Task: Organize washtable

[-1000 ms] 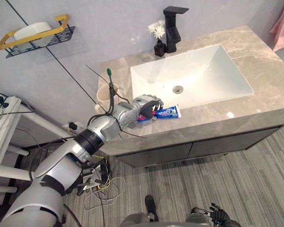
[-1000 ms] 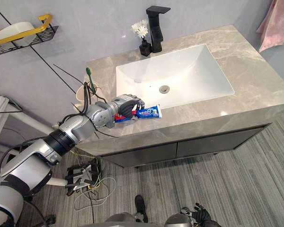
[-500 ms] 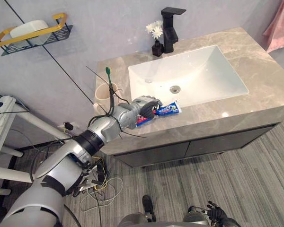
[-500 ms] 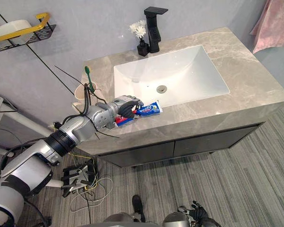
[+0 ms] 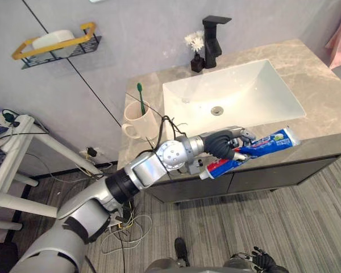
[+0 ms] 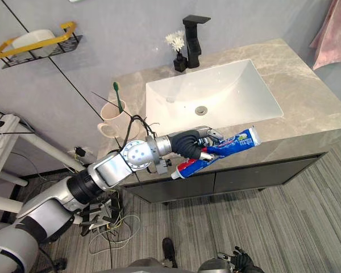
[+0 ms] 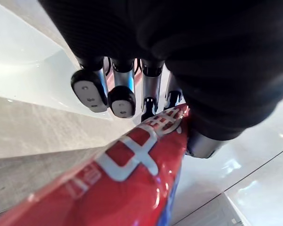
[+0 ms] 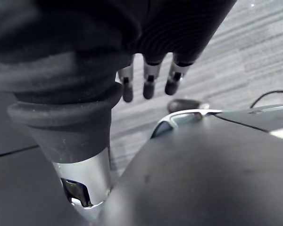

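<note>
I see my left hand [image 5: 221, 143] curled round the toothpaste tube [image 5: 267, 142], gripping it near its middle; the tube is tilted over the front edge of the worktop [image 5: 318, 62], just in front of the sink [image 5: 238, 85], blue end up towards the right, red end down; I cannot tell how far it sits above the stone. In the left wrist view the fingers [image 7: 89, 89] bend over the red tube, whose near end is cut off by the frame; the thumb is to the right of the tube. A mug [image 5: 137, 119] holding a green toothbrush [image 5: 141, 96] stands left of the sink. My right hand [image 8: 150, 80] hangs over the floor, fingers loose and holding nothing.
</note>
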Robot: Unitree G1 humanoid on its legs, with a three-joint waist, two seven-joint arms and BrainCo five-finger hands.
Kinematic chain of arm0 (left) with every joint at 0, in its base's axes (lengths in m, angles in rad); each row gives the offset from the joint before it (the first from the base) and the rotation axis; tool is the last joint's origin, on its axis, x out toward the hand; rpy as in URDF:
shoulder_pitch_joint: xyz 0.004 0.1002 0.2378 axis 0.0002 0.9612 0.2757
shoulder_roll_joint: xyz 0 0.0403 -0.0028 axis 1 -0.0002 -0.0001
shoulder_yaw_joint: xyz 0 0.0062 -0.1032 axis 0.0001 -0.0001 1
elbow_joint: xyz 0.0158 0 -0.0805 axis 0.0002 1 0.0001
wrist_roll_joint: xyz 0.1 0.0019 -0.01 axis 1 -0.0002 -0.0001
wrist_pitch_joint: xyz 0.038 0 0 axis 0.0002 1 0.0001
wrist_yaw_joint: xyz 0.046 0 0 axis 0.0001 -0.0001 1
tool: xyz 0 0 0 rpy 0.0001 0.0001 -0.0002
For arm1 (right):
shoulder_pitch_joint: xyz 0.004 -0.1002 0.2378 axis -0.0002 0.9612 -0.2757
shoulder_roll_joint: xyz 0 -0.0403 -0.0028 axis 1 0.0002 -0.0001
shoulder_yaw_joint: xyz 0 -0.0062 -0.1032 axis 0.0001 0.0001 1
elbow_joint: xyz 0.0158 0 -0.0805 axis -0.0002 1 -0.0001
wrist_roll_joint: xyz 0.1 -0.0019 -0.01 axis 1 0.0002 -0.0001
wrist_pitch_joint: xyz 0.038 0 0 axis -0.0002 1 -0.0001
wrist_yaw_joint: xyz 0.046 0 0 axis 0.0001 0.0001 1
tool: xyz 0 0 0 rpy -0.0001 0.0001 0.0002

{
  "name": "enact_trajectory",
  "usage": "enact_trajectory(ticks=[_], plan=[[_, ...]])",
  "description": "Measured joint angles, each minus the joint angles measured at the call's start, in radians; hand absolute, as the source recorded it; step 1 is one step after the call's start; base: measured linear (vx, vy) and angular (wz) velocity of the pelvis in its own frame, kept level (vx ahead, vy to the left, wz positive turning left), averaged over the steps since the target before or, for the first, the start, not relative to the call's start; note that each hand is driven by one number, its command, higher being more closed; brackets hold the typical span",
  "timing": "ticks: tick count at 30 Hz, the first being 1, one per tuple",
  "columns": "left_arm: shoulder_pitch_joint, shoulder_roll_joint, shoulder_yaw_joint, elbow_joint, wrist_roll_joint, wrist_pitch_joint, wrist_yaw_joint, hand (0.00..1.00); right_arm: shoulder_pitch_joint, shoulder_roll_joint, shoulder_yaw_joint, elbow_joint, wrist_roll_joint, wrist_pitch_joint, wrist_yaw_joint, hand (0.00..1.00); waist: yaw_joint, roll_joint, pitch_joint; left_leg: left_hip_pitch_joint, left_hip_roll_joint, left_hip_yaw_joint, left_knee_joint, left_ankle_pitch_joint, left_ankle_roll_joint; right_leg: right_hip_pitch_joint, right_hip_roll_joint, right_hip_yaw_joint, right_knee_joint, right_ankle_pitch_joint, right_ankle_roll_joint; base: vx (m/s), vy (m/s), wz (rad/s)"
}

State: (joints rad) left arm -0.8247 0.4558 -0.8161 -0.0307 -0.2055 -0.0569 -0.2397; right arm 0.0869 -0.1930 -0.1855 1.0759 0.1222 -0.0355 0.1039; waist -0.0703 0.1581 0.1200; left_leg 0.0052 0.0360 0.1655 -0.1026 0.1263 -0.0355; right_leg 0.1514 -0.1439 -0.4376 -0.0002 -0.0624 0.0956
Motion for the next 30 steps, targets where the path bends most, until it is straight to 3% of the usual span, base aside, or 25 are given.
enact_trajectory(ticks=[5, 11, 12, 16, 20, 23, 25, 30], plan=[[0.048, 0.030, 0.009, -0.043, -0.062, 0.000, 0.001, 1.00, -0.022, 0.011, 0.071, -0.103, 0.068, 0.002, -0.003, 0.00, 0.000, -0.011, -0.035, -0.008, 0.002, 0.002, 0.000, 0.001, 0.001, -0.012, 0.000, 0.005, 0.000, 0.001, 0.000, -0.02, 0.003, -0.04], [0.167, 0.054, 0.054, -0.093, -0.162, 0.000, 0.006, 1.00, -0.059, 0.028, 0.091, -0.490, 0.268, -0.015, -0.024, 0.00, 0.002, -0.035, -0.064, -0.020, 0.005, 0.013, 0.000, 0.005, 0.007, -0.023, 0.004, 0.026, -0.004, 0.007, -0.003, 0.01, -0.005, -0.05], [0.201, 0.059, 0.067, -0.098, -0.178, 0.000, 0.006, 1.00, -0.074, 0.022, 0.094, -0.573, 0.306, -0.028, -0.022, 0.00, 0.003, -0.048, -0.075, -0.028, 0.009, 0.023, 0.001, 0.005, 0.007, -0.035, 0.006, 0.034, -0.004, 0.009, -0.006, 0.02, -0.010, -0.17], [0.288, 0.079, 0.125, -0.129, -0.180, 0.009, 0.020, 1.00, -0.051, 0.005, 0.107, -0.733, 0.423, 0.002, -0.041, 0.00, -0.005, -0.094, -0.078, -0.027, 0.017, 0.026, 0.007, 0.013, 0.002, -0.037, 0.018, 0.039, -0.003, 0.016, -0.015, -0.01, -0.022, -0.06], [0.358, 0.074, 0.190, -0.175, -0.179, 0.016, 0.024, 1.00, -0.009, -0.014, 0.132, -0.946, 0.525, 0.005, -0.039, 0.00, -0.017, -0.094, -0.078, -0.015, 0.021, 0.031, 0.005, 0.014, 0.002, -0.037, 0.023, 0.054, 0.000, 0.023, -0.020, -0.09, 0.007, -0.13], [0.377, 0.032, 0.221, -0.197, -0.176, 0.017, 0.024, 1.00, -0.020, -0.026, 0.168, -1.155, 0.606, -0.029, 0.003, 0.00, -0.019, -0.094, -0.078, -0.022, 0.029, 0.031, 0.000, 0.010, -0.003, -0.051, 0.032, 0.054, -0.007, 0.022, -0.028, -0.13, 0.018, -0.02], [0.377, 0.008, 0.234, -0.198, -0.170, 0.018, 0.024, 1.00, -0.048, -0.029, 0.212, -1.260, 0.656, -0.047, 0.058, 0.00, -0.013, -0.110, -0.089, -0.028, 0.035, 0.030, 0.000, 0.012, -0.007, -0.051, 0.037, 0.054, -0.021, 0.024, -0.028, -0.09, 0.014, -0.02], [0.379, -0.019, 0.239, -0.198, -0.126, 0.023, 0.025, 1.00, -0.031, -0.029, 0.238, -1.259, 0.683, -0.022, 0.093, 0.00, 0.005, -0.134, -0.106, -0.030, 0.034, 0.028, 0.000, 0.016, -0.004, -0.051, 0.036, 0.054, -0.024, 0.029, -0.021, 0.01, 0.000, 0.00]])
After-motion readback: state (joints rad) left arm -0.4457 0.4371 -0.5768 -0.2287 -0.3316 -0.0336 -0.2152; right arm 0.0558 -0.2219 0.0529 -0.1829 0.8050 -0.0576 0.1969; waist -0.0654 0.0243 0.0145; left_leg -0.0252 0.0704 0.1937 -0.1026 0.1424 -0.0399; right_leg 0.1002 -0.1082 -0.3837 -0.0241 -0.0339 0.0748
